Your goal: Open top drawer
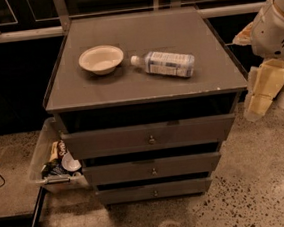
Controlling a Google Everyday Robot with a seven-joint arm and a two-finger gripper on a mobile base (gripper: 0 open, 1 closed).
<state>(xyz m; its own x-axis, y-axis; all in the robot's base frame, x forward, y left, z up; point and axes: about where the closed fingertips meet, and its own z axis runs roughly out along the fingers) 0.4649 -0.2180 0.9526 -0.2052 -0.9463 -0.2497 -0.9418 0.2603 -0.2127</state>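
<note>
The top drawer (149,136) is the widest of three grey fronts on the grey cabinet, with a small round metal knob (151,140) at its centre. A dark gap shows above the front, and its inside is hidden. My gripper (256,108) hangs pointing down at the right of the cabinet, beside its top right corner. It is well above the top drawer's front, apart from it, and holds nothing that I can see. The white arm (274,27) rises above it at the right edge.
A cream bowl (101,58) and a plastic bottle (166,64) lying on its side are on the cabinet top (144,87). Two narrower drawers (152,170) sit below. A clear bin of clutter (53,161) stands at the left. The floor is speckled.
</note>
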